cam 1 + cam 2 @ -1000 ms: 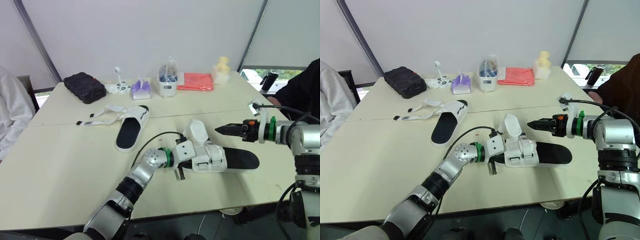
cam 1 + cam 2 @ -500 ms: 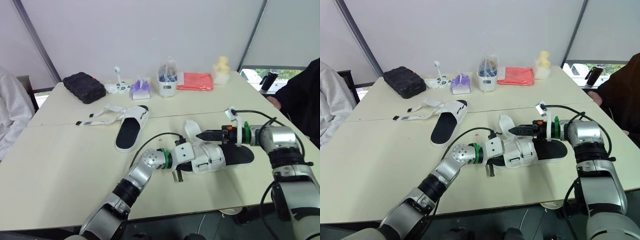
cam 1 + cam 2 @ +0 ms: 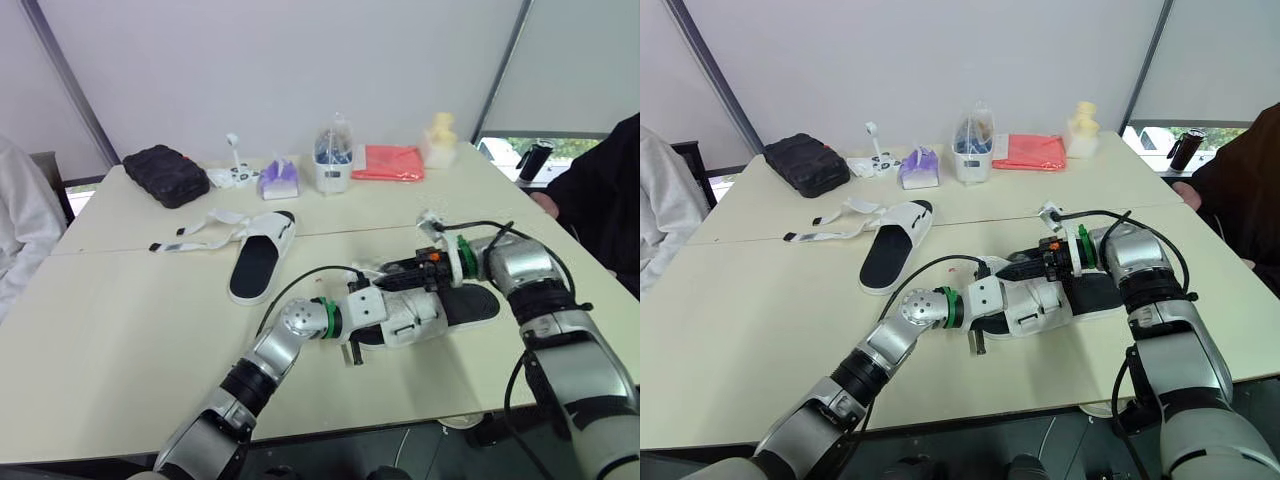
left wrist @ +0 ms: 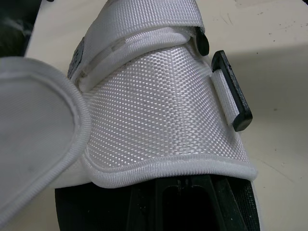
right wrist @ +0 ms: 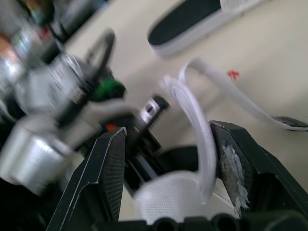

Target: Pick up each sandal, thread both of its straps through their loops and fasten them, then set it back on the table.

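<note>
Your near sandal (image 3: 1038,306) lies at the middle of the bench (image 3: 760,300), to the right of the second sandal (image 3: 888,245), which lies farther off with its straps spread loose. Your right gripper (image 5: 168,137) reaches over the near sandal, its fingers (image 5: 108,173) partly open with a loose white strap (image 5: 199,132) standing between them. Your left gripper (image 3: 372,312) sits at the sandal's strapped end; whether it grips, I cannot tell.
</note>
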